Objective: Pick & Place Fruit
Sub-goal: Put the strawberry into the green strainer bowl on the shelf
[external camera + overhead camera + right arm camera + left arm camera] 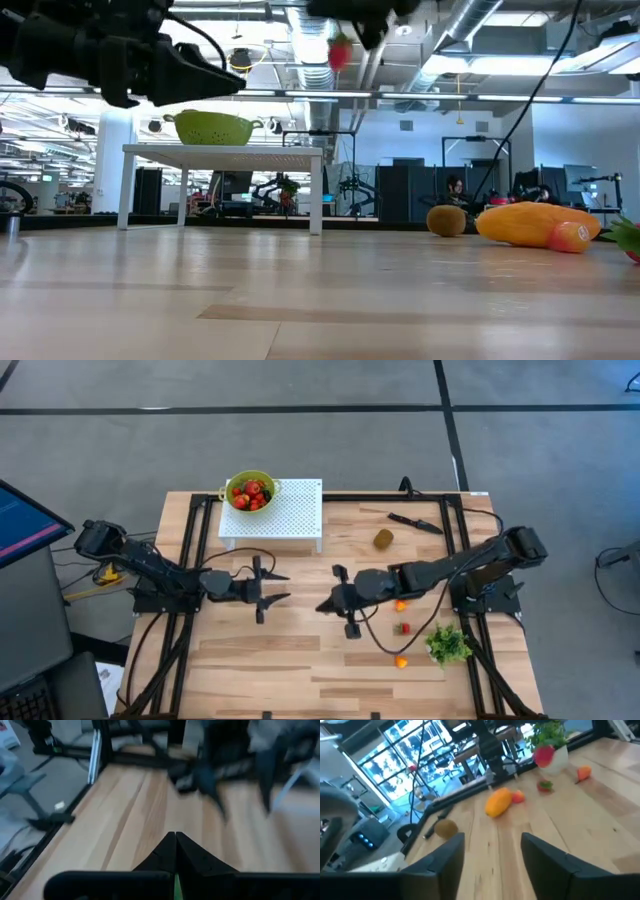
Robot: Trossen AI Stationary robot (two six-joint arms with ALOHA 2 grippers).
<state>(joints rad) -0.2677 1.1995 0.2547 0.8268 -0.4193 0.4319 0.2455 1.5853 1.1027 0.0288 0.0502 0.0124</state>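
Observation:
My right gripper (322, 606) hangs over the table's middle, shut on a small red strawberry (340, 51) held high above the wood. My left gripper (280, 587) is open and holds nothing; it sits just to the left of the right gripper, fingers pointing at it. On the table lie the elongated orange fruit (498, 802), a small red-orange piece (518, 796) beside it, the brownish kiwi (383, 538), another strawberry (404, 628) and an orange piece (401, 661). A green colander (250, 490) holding red berries stands on a white perforated stand (295, 510). My right gripper pinches the strawberry between its two fingers at the fruit's upper end (341, 40). A green sliver (176, 889) shows between the shut fingers in the right wrist view. The berry hangs below the fingers, lifted clear of the table.
A black knife (415, 522) lies near the far right edge, and a green leafy bunch (447, 644) sits near the right edge. The white stand is at the far edge. Bare wood spreads along the near side (300, 680).

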